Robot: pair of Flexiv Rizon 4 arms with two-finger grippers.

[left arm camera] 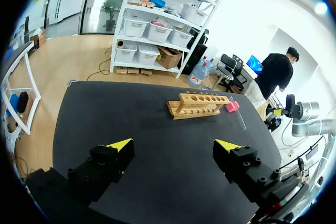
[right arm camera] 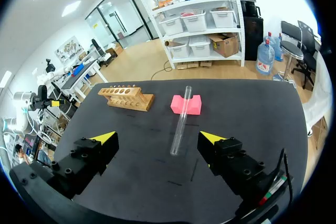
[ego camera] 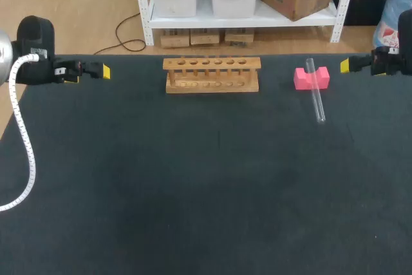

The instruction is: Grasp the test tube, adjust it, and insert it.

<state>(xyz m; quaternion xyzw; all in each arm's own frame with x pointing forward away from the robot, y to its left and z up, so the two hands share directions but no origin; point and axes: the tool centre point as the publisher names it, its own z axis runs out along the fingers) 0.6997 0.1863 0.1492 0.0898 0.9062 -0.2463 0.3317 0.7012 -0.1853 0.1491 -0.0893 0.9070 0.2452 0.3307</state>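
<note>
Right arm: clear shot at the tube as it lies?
Probably yes. The tube lies across the block, just ahead of the open right pincer, with nothing between them. The rack stands well off to the side.

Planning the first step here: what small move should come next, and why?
Probably bring the right gripper toward the test tube: it lies propped on the pink block on that arm's side, the gripper is open and empty, and the wooden rack holds no tube.
</note>
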